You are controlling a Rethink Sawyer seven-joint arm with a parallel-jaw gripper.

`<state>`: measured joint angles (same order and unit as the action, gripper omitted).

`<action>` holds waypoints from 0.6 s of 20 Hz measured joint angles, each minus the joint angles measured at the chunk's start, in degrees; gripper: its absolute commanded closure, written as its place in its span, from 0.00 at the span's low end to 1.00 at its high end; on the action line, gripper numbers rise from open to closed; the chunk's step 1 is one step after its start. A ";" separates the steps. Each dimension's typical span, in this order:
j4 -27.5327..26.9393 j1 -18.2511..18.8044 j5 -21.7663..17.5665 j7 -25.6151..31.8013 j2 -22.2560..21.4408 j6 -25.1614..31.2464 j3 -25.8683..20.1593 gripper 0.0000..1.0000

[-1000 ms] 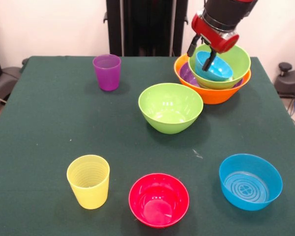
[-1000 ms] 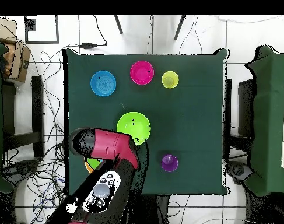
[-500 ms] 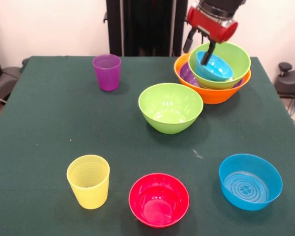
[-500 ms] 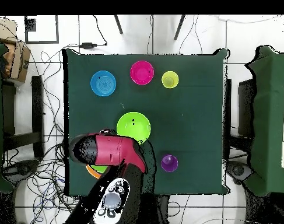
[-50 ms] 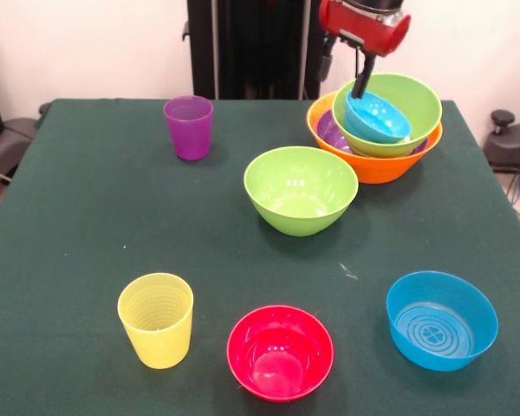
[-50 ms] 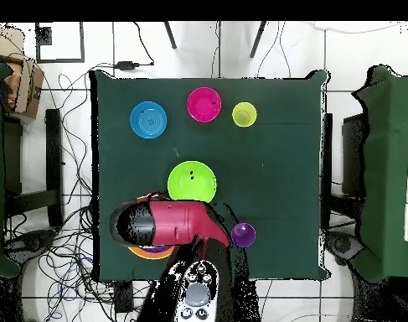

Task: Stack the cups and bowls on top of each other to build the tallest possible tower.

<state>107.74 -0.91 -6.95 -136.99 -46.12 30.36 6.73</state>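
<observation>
- Nearest, loose on the green worktop [image 5: 69, 217]: ribbed yellow plastic cup [image 5: 156, 320], glossy pink-red bowl [image 5: 280, 352], blue bowl [image 5: 441, 320]
- Midway, unstacked: lime green bowl [image 5: 301, 189]
- Far: translucent purple cup; tower [image 5: 377, 130] on the large orange bowl, small blue bowl tilted on top; pincer [image 5: 344, 74] above, fingers apart, empty

Glossy red cylindrical wrist housing [image 5: 365, 23] at the top edge of the front view, right of centre, with a darker band above. Two slim black fingers [image 5: 362, 78] beneath, spread apart. In the overhead view, lower left of centre: a thick red arm segment [image 6: 178, 225] with a black rounded end cap; below it, a black link bearing a grey oval button panel [image 6: 194, 296].
</observation>
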 measured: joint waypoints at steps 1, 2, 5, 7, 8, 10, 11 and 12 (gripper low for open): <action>0.78 1.39 -1.23 1.04 -0.56 -0.12 -1.54 0.00; 1.37 2.41 -2.29 1.93 -0.89 -0.28 -2.73 0.00; 4.29 6.67 -8.46 7.28 -1.86 -1.64 -8.51 0.00; 6.02 8.92 -13.28 11.51 -1.65 -2.94 -12.47 0.00; 6.25 9.24 -14.12 12.18 -1.54 -3.10 -13.09 0.00; 7.52 10.88 -19.45 16.47 -0.47 -4.15 -16.98 0.00; 7.76 11.29 -21.21 17.68 0.11 -4.41 -18.16 0.00; 7.88 11.66 -22.86 18.68 0.77 -4.59 -19.27 0.00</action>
<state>115.62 10.75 -29.80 -118.31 -45.35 25.77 -12.54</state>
